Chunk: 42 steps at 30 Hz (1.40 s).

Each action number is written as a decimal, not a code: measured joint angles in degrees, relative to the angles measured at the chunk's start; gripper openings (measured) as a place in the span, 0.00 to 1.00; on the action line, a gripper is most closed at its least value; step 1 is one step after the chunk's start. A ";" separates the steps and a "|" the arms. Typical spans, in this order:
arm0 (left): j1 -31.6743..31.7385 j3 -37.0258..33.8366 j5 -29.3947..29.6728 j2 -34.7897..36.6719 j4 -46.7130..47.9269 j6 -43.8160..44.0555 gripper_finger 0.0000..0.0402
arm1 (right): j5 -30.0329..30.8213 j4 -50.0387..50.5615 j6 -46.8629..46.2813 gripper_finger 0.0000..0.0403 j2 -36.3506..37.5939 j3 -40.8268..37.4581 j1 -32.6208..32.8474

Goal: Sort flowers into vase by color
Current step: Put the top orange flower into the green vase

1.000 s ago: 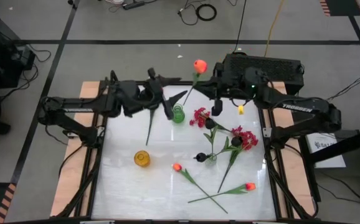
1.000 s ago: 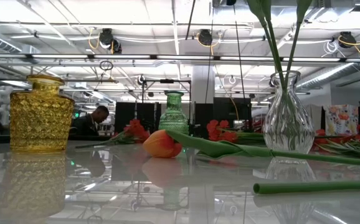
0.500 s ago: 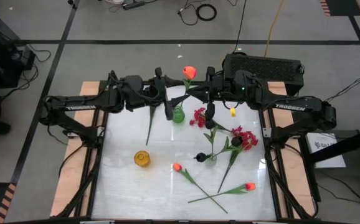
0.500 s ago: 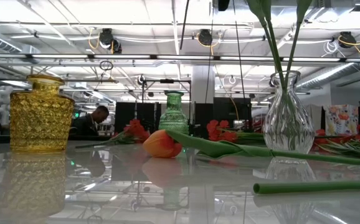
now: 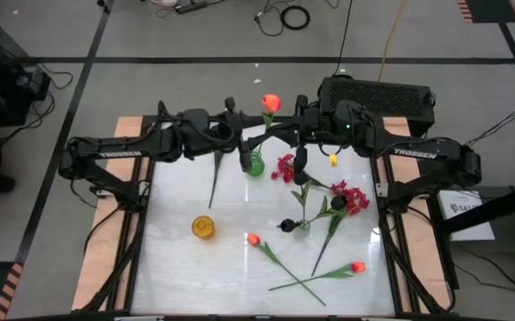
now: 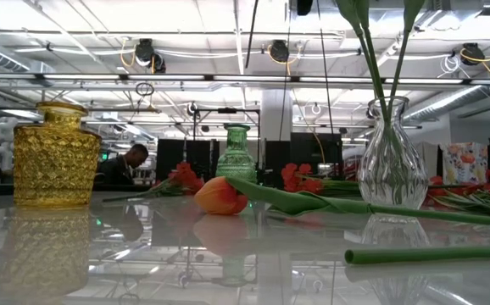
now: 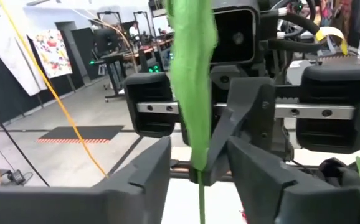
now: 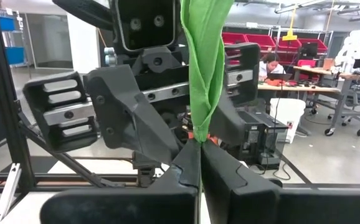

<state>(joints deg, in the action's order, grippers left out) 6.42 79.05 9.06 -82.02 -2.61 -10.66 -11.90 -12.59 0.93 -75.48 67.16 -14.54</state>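
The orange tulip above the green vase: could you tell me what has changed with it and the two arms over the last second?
The right hand, shut on the orange tulip, carried it left toward the left arm; the bloom shifted left. The left hand advanced to meet it and its fingers now close around the stem. The green vase, yellow vase, clear vase and the flowers lying on the table stayed put.

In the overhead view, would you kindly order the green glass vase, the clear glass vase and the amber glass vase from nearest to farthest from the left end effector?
From the left end effector:
1. Green glass vase, just beside it at the table's far edge.
2. Clear glass vase, mid-table toward the right arm's side.
3. Amber glass vase, toward the near left; about as far as the clear one, too close to call.
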 joint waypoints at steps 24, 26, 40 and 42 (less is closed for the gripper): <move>0.04 -0.02 -2.61 0.00 -1.02 1.38 0.09 | -0.02 1.23 0.00 0.00 0.00 -0.02 0.03; 0.04 -0.02 -2.64 0.00 -0.93 1.40 0.11 | -0.02 1.21 0.00 0.00 -0.02 -0.02 0.03; -0.03 -0.02 -0.62 0.28 1.06 2.86 0.25 | 0.24 0.97 -0.02 0.00 -0.04 -0.04 0.03; -0.05 -0.02 -0.55 0.28 1.10 2.86 0.24 | 0.24 1.04 -0.02 0.00 -0.04 -0.04 0.03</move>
<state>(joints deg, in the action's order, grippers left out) 6.37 79.02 8.51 -81.73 -1.52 -7.79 -11.66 -11.54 0.91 -75.53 67.11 -14.50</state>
